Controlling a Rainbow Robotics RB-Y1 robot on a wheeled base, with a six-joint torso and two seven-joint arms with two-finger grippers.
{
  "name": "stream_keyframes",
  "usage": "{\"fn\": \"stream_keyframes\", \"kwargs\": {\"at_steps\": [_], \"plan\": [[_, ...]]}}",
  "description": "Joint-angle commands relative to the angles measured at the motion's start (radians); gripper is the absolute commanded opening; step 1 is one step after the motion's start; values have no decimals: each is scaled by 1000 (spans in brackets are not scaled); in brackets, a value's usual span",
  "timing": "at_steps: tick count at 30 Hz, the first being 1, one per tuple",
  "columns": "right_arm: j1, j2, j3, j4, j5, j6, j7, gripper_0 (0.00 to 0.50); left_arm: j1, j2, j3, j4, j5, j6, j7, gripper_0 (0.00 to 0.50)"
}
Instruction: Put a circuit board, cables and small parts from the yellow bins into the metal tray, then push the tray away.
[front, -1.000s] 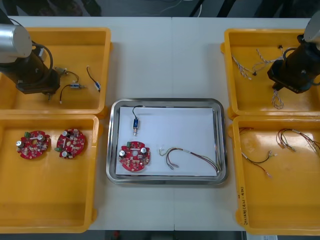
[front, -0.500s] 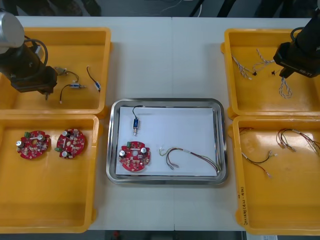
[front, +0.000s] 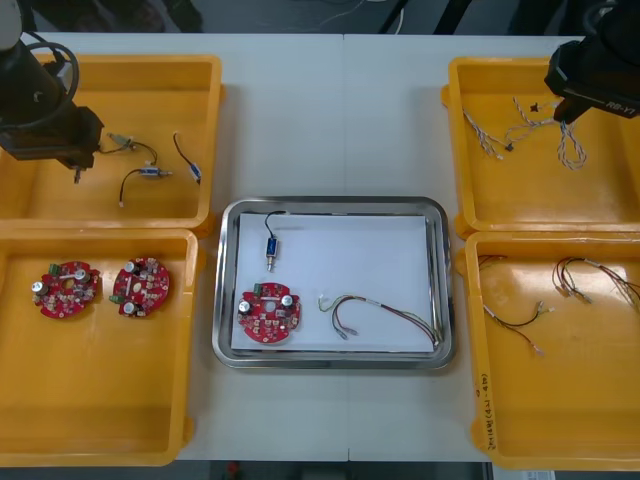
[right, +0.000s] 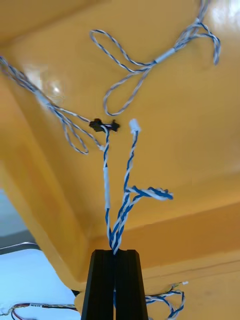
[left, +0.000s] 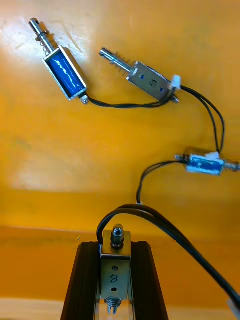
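Front view: right gripper (front: 566, 118) high over the far right bin (front: 455, 150), pinching a blue-and-white cable (front: 571, 148) dangling just under the fingers. Left gripper (front: 76, 172) above the far left bin (front: 212, 130), near its outer side. Between the bins, on the light table (front: 330, 120), the metal tray (front: 226, 300), white inside, with a circuit board (front: 268, 312), a tray part (front: 270, 248) and a red-and-yellow cable (front: 385, 312). Bare white room along the tray's far right side.

Right wrist view: fingers closed narrow on the blue-and-white cable, strands reaching beyond the tips toward spare cables (right: 145, 65) on the bin floor.

Left wrist view: fingers clamped on a small metal part (left: 115, 270), apart by its width, black lead (left: 165, 227) looping off it. Three loose parts (left: 62, 70) on the bin floor beyond the tips, apart from the fingers.
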Motion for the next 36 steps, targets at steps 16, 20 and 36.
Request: {"fn": "stream_keyframes", "kwargs": {"at_steps": [16, 20, 36], "plan": [[64, 28, 316, -411, -154, 8, 194, 0, 66, -16, 33, -478, 39, 228, 257, 0], [98, 28, 357, -489, -206, 8, 272, 0, 66, -47, 25, -530, 47, 238, 293, 0], [113, 98, 544, -556, -255, 8, 639, 0, 64, -97, -33, -636, 87, 238, 433, 0]]}}
